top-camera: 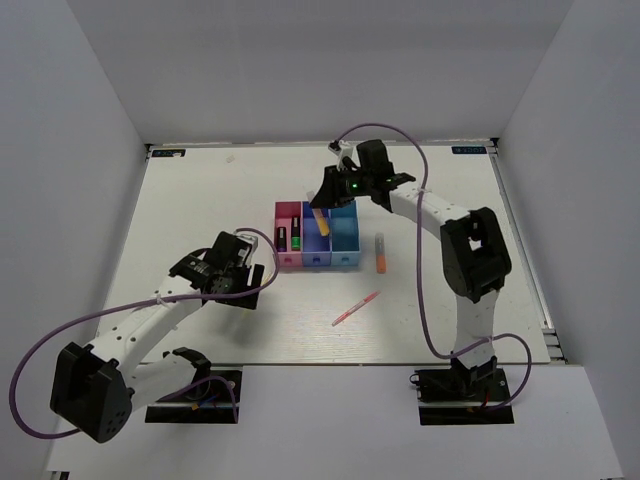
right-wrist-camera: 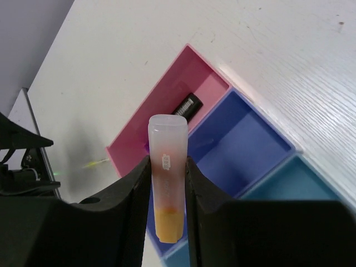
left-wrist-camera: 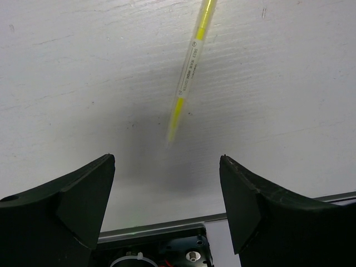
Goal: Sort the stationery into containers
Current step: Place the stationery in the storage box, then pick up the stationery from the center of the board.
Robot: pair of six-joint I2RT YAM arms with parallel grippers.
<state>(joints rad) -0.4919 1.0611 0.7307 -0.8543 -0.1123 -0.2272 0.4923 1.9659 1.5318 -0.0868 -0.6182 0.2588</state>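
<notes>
My right gripper (top-camera: 322,200) is shut on a stubby orange-and-white highlighter (right-wrist-camera: 167,183) and holds it tilted above the blue-violet bin (right-wrist-camera: 239,147), which is empty. The bins stand in a row: pink (top-camera: 288,212), blue-violet (top-camera: 316,250), cyan (top-camera: 343,245). The pink bin (right-wrist-camera: 167,105) holds a dark marker (right-wrist-camera: 188,104); the top view shows two dark markers (top-camera: 290,238) in it. My left gripper (left-wrist-camera: 167,158) is open and empty, low over the table, with the pale-yellow stick (left-wrist-camera: 186,78) just beyond its fingertips. A second highlighter (top-camera: 380,253) and the thin pink pen (top-camera: 356,308) lie on the table.
The second highlighter lies right of the cyan bin and the pink pen in front of the bins. The left arm (top-camera: 160,315) stretches in front and left of the bins. White walls enclose the table on three sides.
</notes>
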